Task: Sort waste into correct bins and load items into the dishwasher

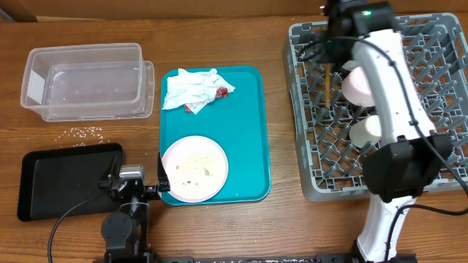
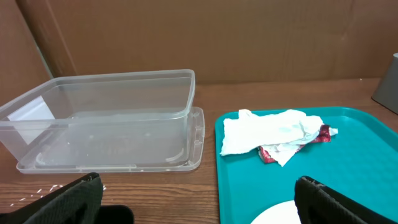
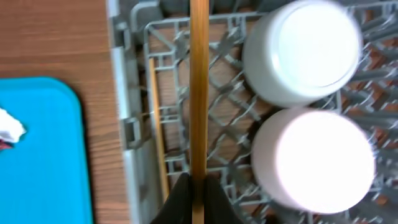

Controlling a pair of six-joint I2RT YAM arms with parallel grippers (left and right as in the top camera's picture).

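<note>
Over the left part of the grey dishwasher rack (image 1: 314, 146), my right gripper (image 3: 198, 183) is shut on a long wooden chopstick (image 3: 199, 93). A second chopstick (image 3: 158, 137) lies in the rack by its left wall. Two pale round dishes (image 3: 305, 50) (image 3: 314, 158) sit upside down in the rack. The crumpled white napkin (image 1: 194, 90) with red bits lies on the teal tray (image 1: 248, 131). Below it is a white plate (image 1: 194, 169) with rice scraps. My left gripper (image 1: 137, 181) stands open at the tray's near left corner, holding nothing.
The clear tub (image 1: 84, 80) rests on its lid at the back left. The flat black tray (image 1: 66, 179) lies at the front left, beside my left arm. A few rice grains (image 1: 86, 131) are scattered on the wooden table between them.
</note>
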